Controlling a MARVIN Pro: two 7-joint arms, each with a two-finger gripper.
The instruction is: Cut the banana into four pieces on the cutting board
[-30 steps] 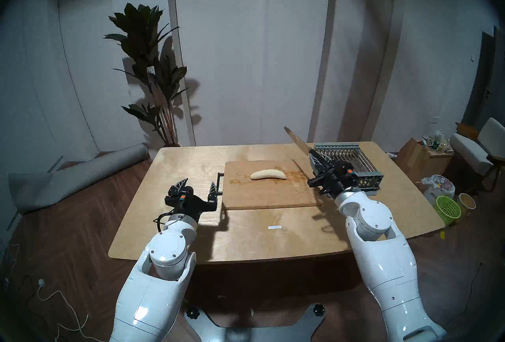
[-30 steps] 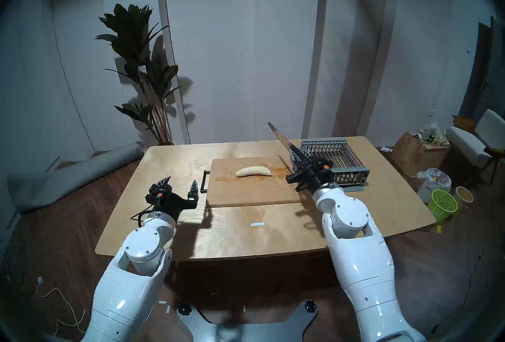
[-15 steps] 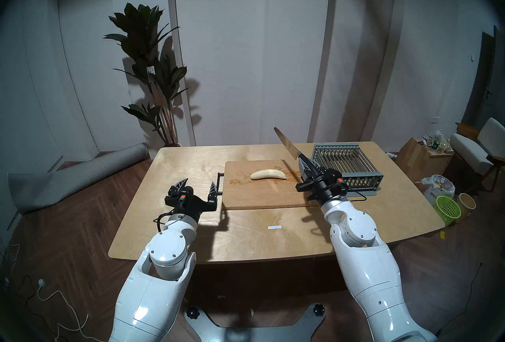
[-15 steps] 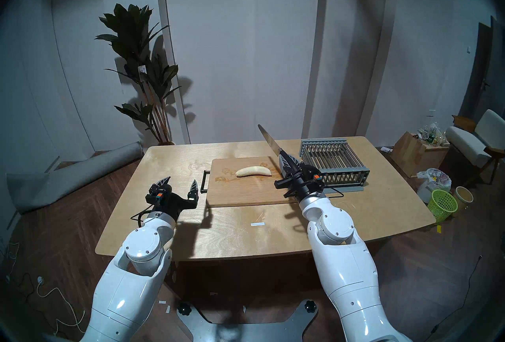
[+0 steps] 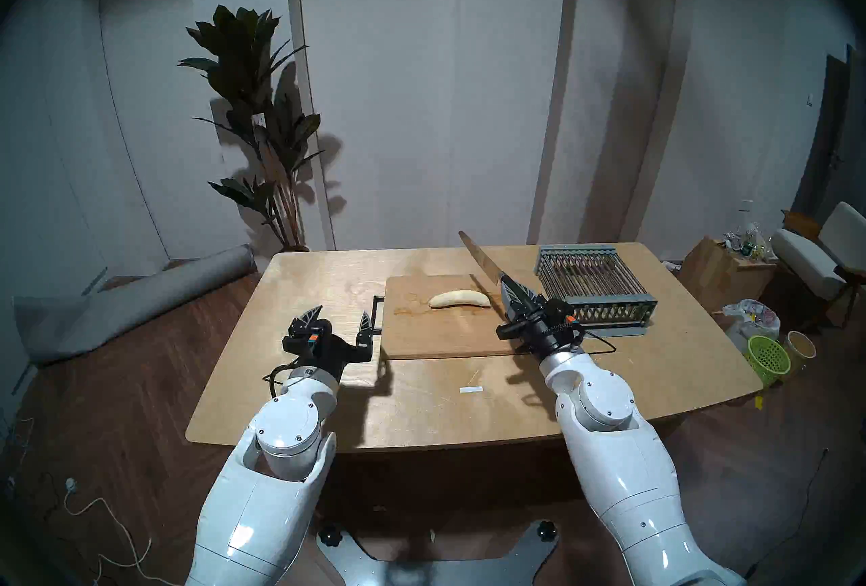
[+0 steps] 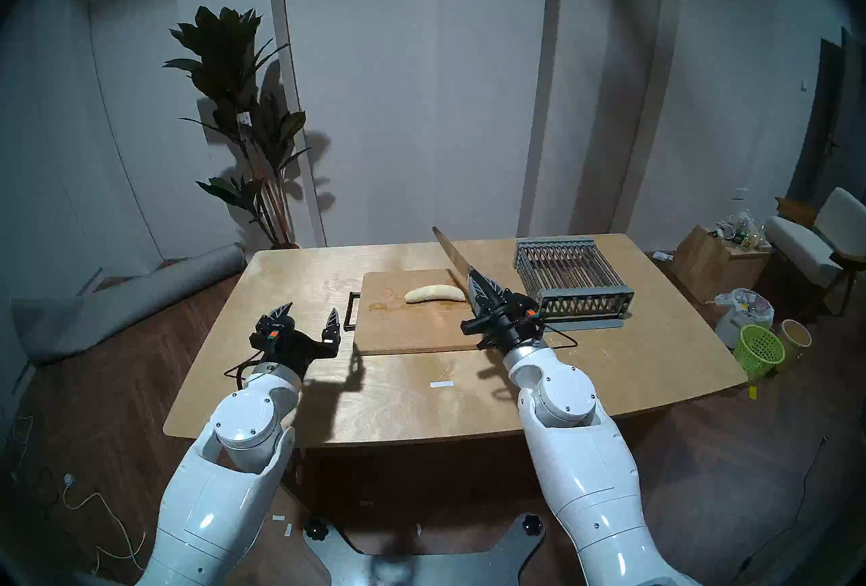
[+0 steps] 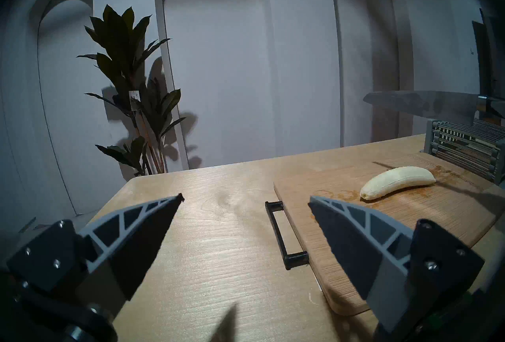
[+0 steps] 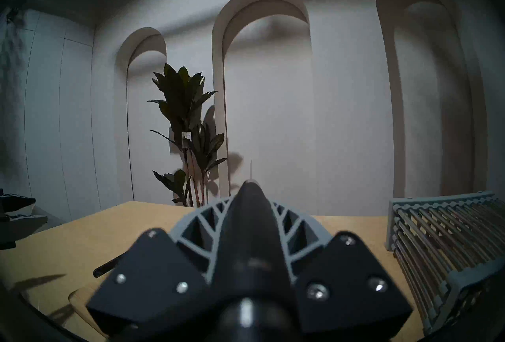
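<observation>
The right hand, clamping the knife, has swung left toward the banana; the left hand gapes empty.

Dim, bluish indoor light is seen throughout. Hard shadows are thrown onto the table and wall. Edges are bent and darkened by fisheye distortion.

Matt, stained wooden cutting board with a black metal handle on a pale wood-grain surface; a shiny steel knife; ribbed grey plastic fingers; glossy white arm shells
</observation>
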